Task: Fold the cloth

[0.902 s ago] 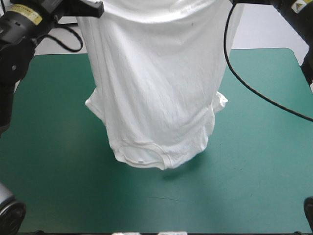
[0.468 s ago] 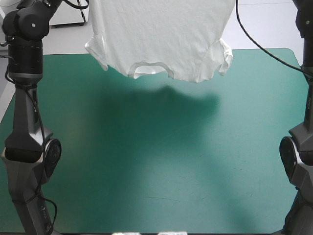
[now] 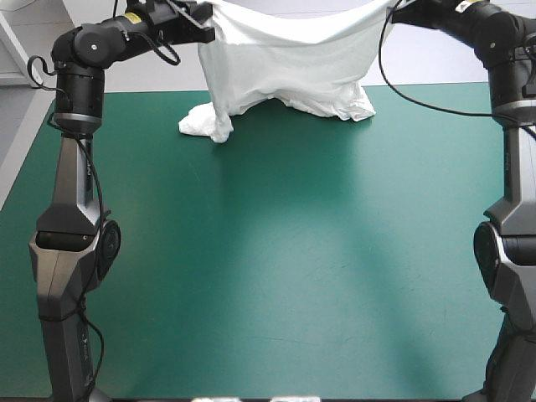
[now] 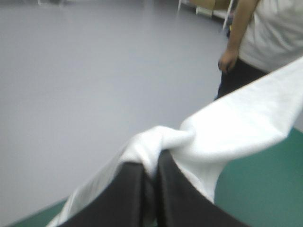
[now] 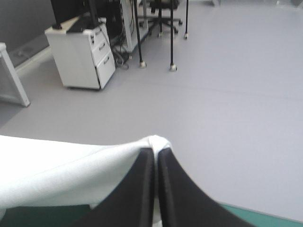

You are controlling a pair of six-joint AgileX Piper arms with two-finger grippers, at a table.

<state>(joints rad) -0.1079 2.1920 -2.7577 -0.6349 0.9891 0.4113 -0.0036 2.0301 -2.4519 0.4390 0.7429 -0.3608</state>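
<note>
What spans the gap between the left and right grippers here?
Only the T-shirt: in the high view its top edge sags between the left gripper and right gripper, both with jaws shut on it; its lower end rests on the table.

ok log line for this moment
T-shirt: held up, lower end bunched on table near far edge | left gripper: shut on T-shirt | right gripper: shut on T-shirt

Table (image 3: 276, 285) in front of you, teal-green cover (image 3: 167, 352) over whole top. Far right corner rounded; left edge slants inward toward far side in your high view. Soft shadow (image 3: 293, 159) on cover near far edge, about mid-width. Right wrist view gives you only narrow strip of cover at its edge; left wrist view a broader patch.
</note>
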